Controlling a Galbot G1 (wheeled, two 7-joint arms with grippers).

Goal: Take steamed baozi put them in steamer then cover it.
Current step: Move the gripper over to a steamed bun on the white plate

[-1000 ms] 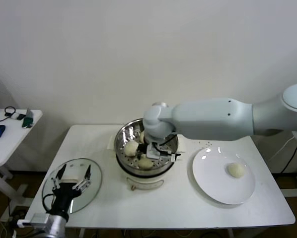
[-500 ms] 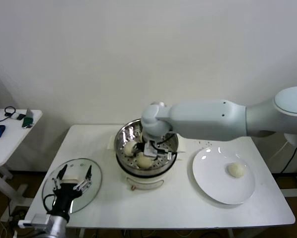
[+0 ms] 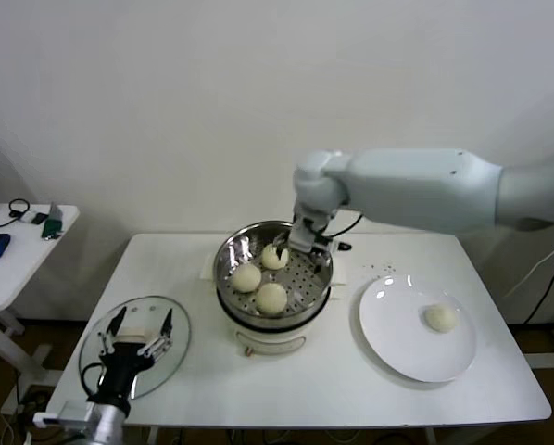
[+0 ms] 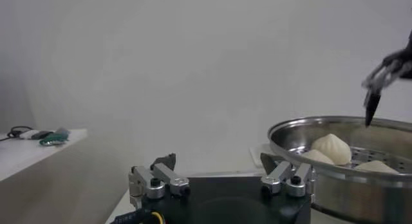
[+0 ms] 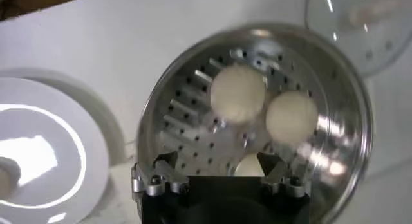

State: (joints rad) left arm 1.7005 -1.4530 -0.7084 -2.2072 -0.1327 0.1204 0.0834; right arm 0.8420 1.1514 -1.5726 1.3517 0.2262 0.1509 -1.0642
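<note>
The steamer [image 3: 223, 298] stands at the table's middle with three baozi on its perforated tray: one at the left [image 3: 246, 277], one at the front [image 3: 271, 297], one at the back [image 3: 275, 257]. A fourth baozi [image 3: 440, 318] lies on the white plate [image 3: 397, 338] to the right. My right gripper [image 3: 300, 243] is open and empty, just above the steamer's back right rim; in its wrist view [image 5: 217, 164] the three baozi [image 5: 237, 93] lie below it. The glass cover [image 3: 170, 345] lies flat at the table's front left. My left gripper [image 3: 133, 334] hovers open over the cover.
A white side table [image 3: 13, 269] with a mouse and cables stands to the left. The white wall is close behind the steamer. The left wrist view shows the steamer [image 4: 341, 180] with baozi [image 4: 331, 147] and the right gripper's fingertips [image 4: 372, 106] above its rim.
My right gripper has let go of a baozi at the front of the tray, then risen out of the steamer and moved back and right. The left arm has not moved.
</note>
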